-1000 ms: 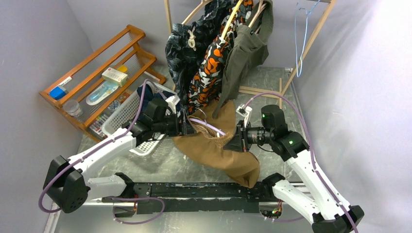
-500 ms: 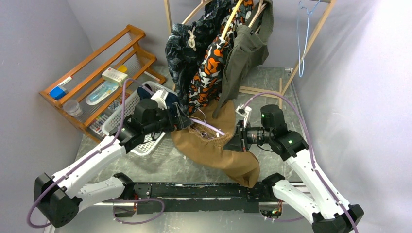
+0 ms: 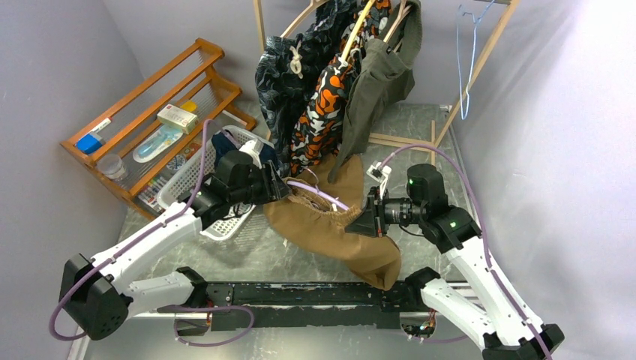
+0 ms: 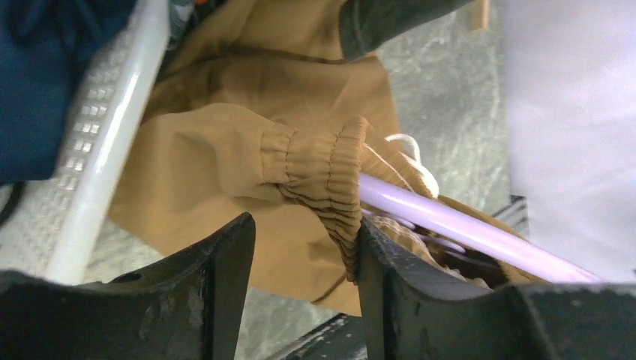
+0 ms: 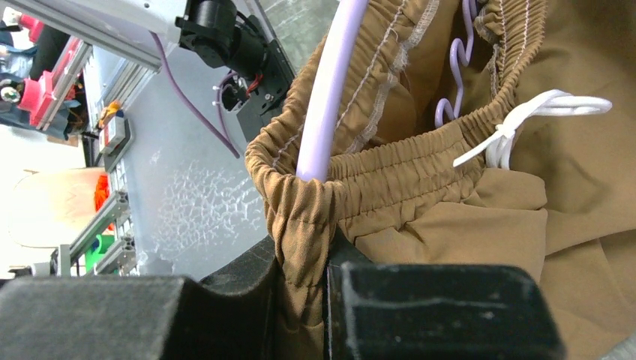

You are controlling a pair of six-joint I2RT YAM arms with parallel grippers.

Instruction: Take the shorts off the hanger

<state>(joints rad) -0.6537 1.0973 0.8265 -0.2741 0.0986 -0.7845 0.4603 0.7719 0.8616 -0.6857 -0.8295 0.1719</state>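
Far left: slatted wooden rack (image 3: 150, 112), warm orange finish. Next to it a white perforated plastic basket (image 3: 196, 180) with navy shorts (image 3: 229, 142) bunched inside. Left claw (image 4: 304, 229) lies just past the basket rim, black fingers parted and gripping nothing. The gathered elastic end of the tan shorts (image 3: 337, 232) sits at the mouth of the gap, brushing one finger's inner edge. Tan shorts: soft matte weave, ribbed waistband, white drawstring. They are stretched over a smooth lilac hanger (image 3: 319, 191) low between the arms, legs slumped on the mottled grey desk (image 3: 420, 127). Above, off a wooden frame (image 3: 259, 22), hang dark leaf-print shorts (image 3: 281, 82), camo shorts (image 3: 322, 112) and olive-grey shorts (image 3: 379, 86), all limp. Right claw (image 5: 300, 277) is clamped on the waistband's other end, fabric squeezed between its fingers just under the hanger tip. Far right: thin blue wire hanger (image 3: 466, 60).
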